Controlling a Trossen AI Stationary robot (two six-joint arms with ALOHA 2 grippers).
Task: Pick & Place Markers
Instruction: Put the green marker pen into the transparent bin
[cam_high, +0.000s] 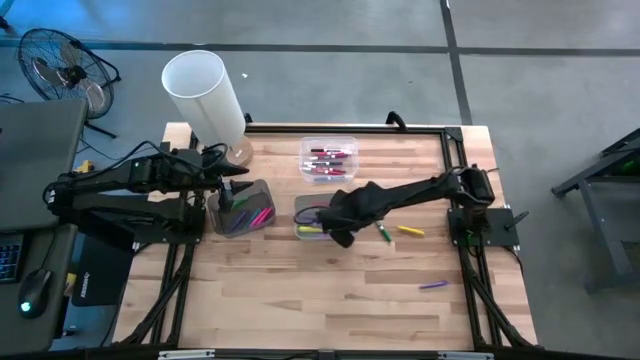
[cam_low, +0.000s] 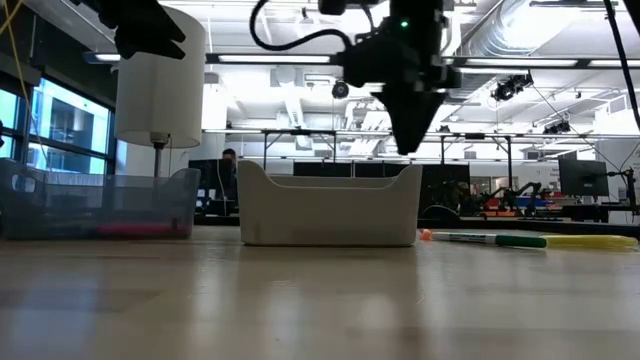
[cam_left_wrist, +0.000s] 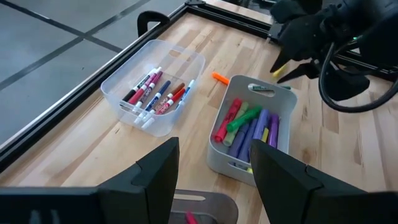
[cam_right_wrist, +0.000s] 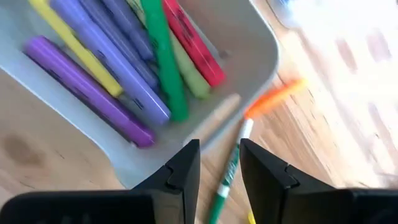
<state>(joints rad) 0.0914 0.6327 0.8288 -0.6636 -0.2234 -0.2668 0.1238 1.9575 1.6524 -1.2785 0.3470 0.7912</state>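
Observation:
Several markers (cam_right_wrist: 118, 68), purple, yellow, green and red, lie in a grey bin (cam_high: 310, 215). My right gripper (cam_right_wrist: 219, 165) hangs open over that bin's edge, pointing steeply down and touching nothing. Seen through its gap, a green-and-white marker (cam_right_wrist: 225, 177) lies on the table beside the bin, with an orange marker (cam_right_wrist: 273, 98) beyond it. In the low view this gripper (cam_low: 410, 135) is above the bin's rim. A yellow marker (cam_high: 410, 231) and a purple marker (cam_high: 432, 285) lie on the wood. My left gripper (cam_left_wrist: 214, 180) waits open over a dark bin (cam_high: 245, 212) at the left.
A clear bin (cam_high: 328, 158) with red, pink and blue markers stands toward the far edge. A tall white cylinder (cam_high: 205, 95) stands at the far left corner. A black frame rail (cam_high: 350, 128) runs along the table's far and side edges. Bare wood lies along the near half.

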